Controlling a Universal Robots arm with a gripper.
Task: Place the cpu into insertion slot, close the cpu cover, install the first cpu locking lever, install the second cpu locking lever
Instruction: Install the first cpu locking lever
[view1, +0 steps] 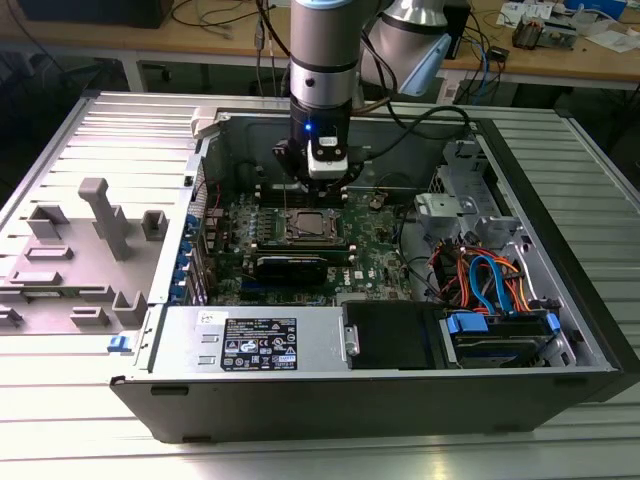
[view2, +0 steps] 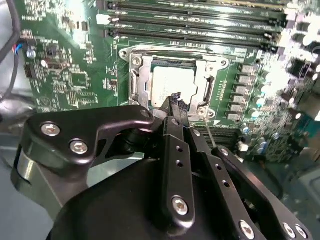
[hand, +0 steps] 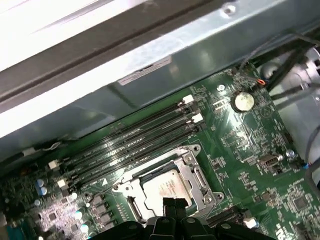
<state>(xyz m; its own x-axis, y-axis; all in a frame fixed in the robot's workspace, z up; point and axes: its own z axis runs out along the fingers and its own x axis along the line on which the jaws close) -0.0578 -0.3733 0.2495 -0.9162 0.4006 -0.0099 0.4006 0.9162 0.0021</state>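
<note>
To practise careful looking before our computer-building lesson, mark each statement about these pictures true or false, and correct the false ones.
1. The cpu lies in the insertion slot. True.
2. The cpu cover stands upright, swung open. False: it lies flat, framing the cpu.
3. The gripper holds the cpu. False: its fingers are shut with nothing between them, over the cpu, which sits in the slot.
4. A round coin battery sits on the green board. True.
</note>
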